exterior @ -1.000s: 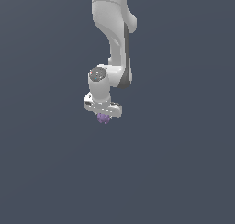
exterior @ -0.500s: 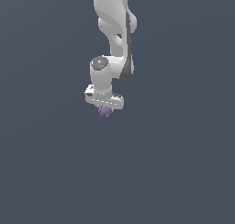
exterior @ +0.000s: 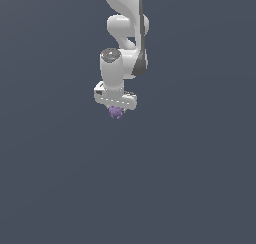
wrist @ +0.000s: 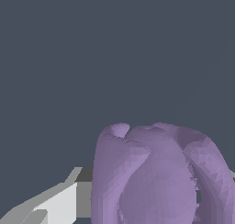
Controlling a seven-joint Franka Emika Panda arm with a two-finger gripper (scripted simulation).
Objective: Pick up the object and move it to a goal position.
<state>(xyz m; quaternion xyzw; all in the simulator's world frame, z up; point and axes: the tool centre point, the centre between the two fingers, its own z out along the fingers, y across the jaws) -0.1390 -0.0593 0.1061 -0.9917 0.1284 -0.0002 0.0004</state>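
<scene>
The object [exterior: 116,112] is a tiny purple lumpy thing held just under the white robot's hand in the exterior view. My gripper [exterior: 116,111] is shut on it and carries it in the air against the plain dark grey background. In the wrist view the purple object [wrist: 156,177] fills much of the picture, with one white finger [wrist: 55,204] showing beside it; the other finger is hidden behind the object. No goal marker shows in either view.
The white arm [exterior: 125,28] reaches down from the top of the exterior view. Nothing else shows but the flat dark grey surface [exterior: 200,178].
The arm has lifted the gripper and the purple object upward and slightly toward the exterior view's right. The wrist has turned a little. The object stays in the grip.
</scene>
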